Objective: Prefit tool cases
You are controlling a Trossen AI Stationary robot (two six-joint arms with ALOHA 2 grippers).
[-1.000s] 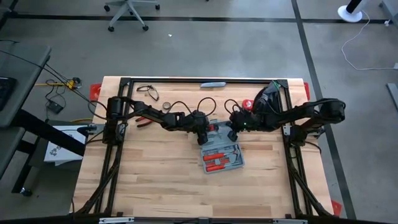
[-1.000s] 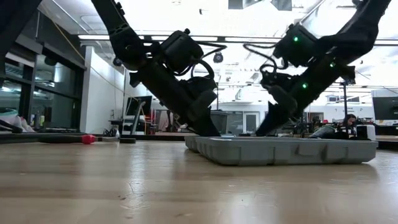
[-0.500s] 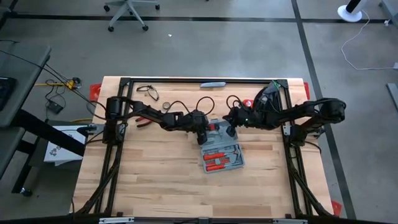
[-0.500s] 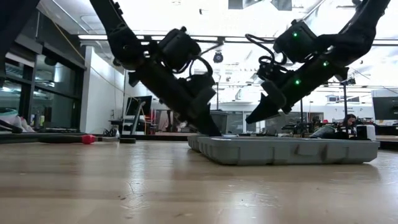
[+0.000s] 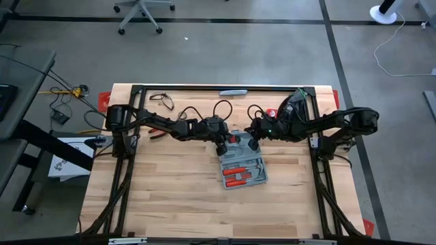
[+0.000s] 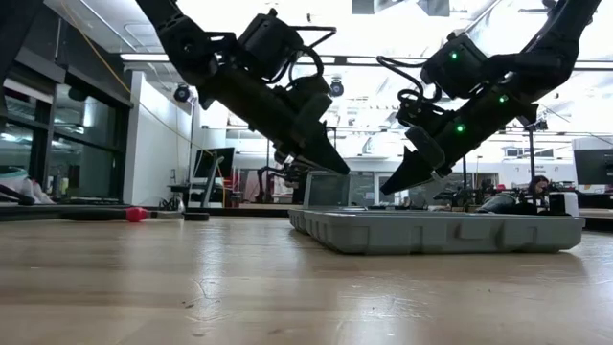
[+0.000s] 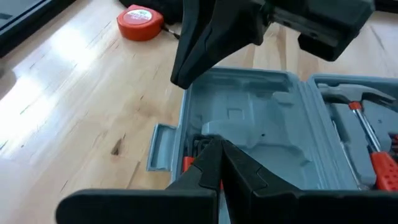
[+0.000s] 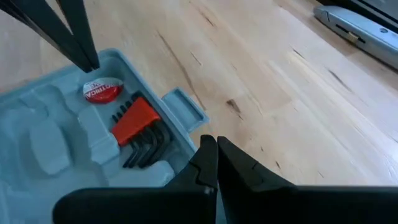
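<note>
The blue-grey tool case [image 5: 242, 165] lies open and flat on the wooden table, with red-handled tools in its near half. Its far half [image 8: 74, 137] holds a small red tape measure [image 8: 102, 92] and red-cased hex keys [image 8: 138, 126]. My left gripper [image 5: 222, 147] is shut and hovers above the far half's left corner, its tips [image 6: 340, 168] clear of the case. My right gripper [image 5: 253, 145] is also shut. It hangs above the far half's right edge, just off the case [image 6: 388, 189]. Both slant down toward each other.
A red round tape measure [image 7: 140, 14] sits on the table beyond the case. A slim grey bar [image 5: 235, 92] lies at the far edge, with a pair of eyeglasses [image 5: 161, 101] at the far left and red-handled pliers [image 5: 158, 133] under the left arm. A black frame [image 5: 204, 87] borders the table.
My left gripper has risen off the case's far half and tipped less steeply, still shut. My right gripper lifted its tips off the case earlier and tipped toward level, then held. The case has stayed flat on the table.
</note>
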